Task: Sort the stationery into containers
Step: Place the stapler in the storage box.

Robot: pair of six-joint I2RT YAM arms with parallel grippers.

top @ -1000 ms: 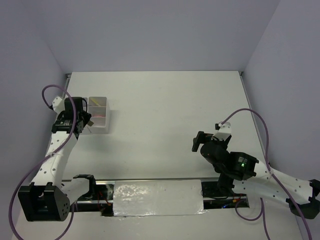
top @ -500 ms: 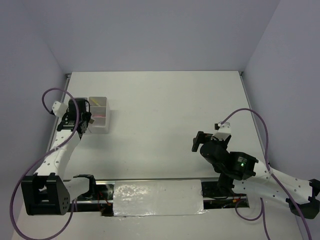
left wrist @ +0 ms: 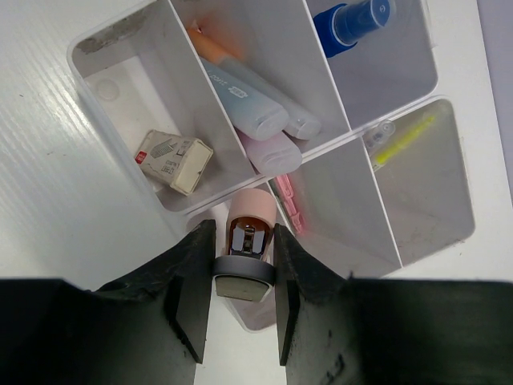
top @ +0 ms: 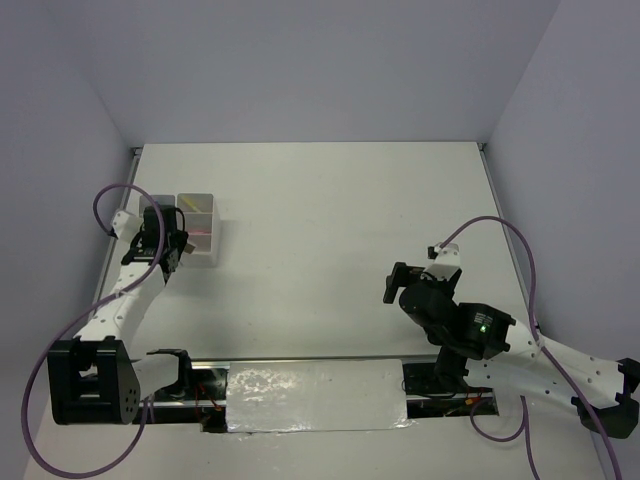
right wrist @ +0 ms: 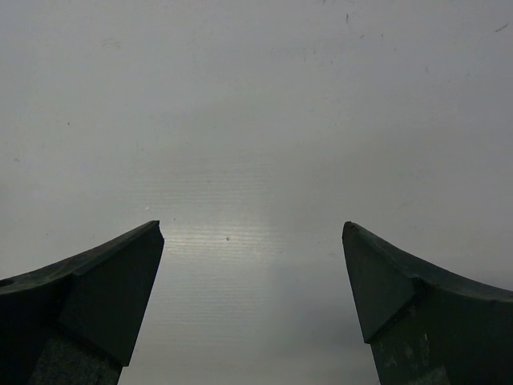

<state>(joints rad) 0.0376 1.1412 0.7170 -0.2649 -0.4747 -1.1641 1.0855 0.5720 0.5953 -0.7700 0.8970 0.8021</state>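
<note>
The left gripper [left wrist: 243, 258] is closed on a small pink piece [left wrist: 252, 215] with a grey metal insert, possibly a pencil sharpener, though I cannot be sure. Its two dark fingers [left wrist: 191, 282] press on the two opposite sides of the piece, and the pink end points out ahead of the tips.

Directly below is the white organizer [left wrist: 78, 64], which stands at the left side of the table [top: 350, 220]. The piece hangs above an open compartment near the close edge. In the compartments I see a wrapped eraser [left wrist: 173, 163], pastel markers [left wrist: 240, 100], a blue-capped bottle [left wrist: 351, 19] and a thin yellow pen [left wrist: 405, 141], each kind in its own section.

The right gripper [right wrist: 252, 273] is opened wide above bare table, with nothing between the fingers, well apart from the organizer.

I judge the pink piece to be light and rigid, with smooth plastic sides, so it can turn or slip if the grip loosens. Holding it on the flat sides, as now, seems right. It is probably best released low and clear of the wall, so it does not bounce out. No stationery is visible outside the organizer, so the sorting looks almost finished.
</note>
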